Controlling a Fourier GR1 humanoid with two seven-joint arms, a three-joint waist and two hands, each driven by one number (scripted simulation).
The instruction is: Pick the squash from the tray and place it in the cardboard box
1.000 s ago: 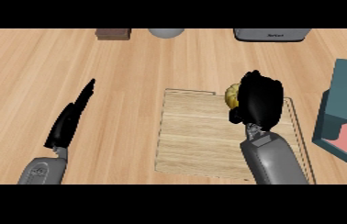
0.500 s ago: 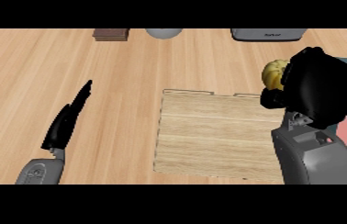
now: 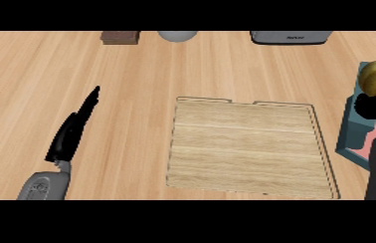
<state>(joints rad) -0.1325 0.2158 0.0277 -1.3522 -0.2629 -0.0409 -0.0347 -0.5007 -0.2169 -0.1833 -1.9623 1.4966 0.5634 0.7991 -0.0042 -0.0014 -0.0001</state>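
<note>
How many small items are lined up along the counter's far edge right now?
3: a brown block at left, a grey round object in the middle, a grey appliance at right. The view's edge crops all three; more may lie beyond.

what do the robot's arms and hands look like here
The left hand is matte black with slim fingers, joined to a rounded, smooth grey forearm. Of the right hand only black slivers show at the view's right edge. No cables are visible.
</note>
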